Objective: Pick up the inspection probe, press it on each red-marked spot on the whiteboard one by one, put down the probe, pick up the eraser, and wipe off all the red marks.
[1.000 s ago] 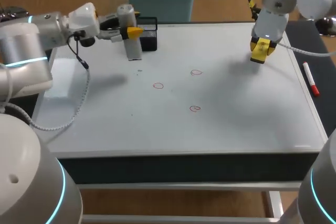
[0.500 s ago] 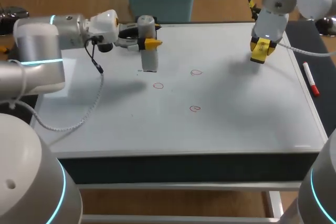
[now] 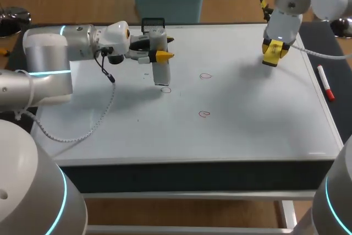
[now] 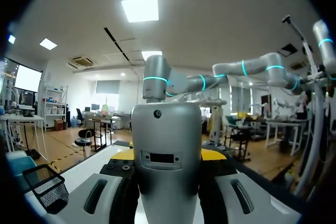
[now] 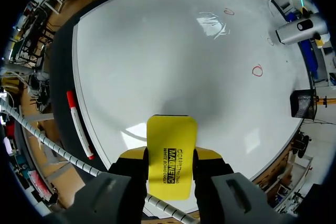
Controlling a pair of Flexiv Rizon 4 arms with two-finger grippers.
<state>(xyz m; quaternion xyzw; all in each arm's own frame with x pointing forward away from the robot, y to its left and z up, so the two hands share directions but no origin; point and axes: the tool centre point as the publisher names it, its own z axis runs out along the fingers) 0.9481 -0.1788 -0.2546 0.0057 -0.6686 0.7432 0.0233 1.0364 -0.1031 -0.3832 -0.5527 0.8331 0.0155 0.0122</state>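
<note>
The grey cylindrical probe (image 3: 160,59) stands upright in my left gripper (image 3: 164,55), which is shut on it from both sides. Its lower end is at the left red mark (image 3: 166,89); whether it touches I cannot tell. Two more red marks (image 3: 205,75) (image 3: 204,114) lie to the right on the whiteboard (image 3: 247,119). In the left wrist view the probe (image 4: 166,166) fills the space between the fingers. My right gripper (image 3: 273,52) hangs over the far right of the board, shut on the yellow eraser (image 5: 170,156).
A black mesh basket (image 3: 153,24) stands at the board's far edge behind the probe. A red marker (image 3: 325,82) lies on the dark strip right of the board, also seen as marker (image 5: 79,124) beside the right gripper.
My left arm carried the probe right and toward the front, away from the basket, and lowered it toward the left red mark. The right arm stayed still.
</note>
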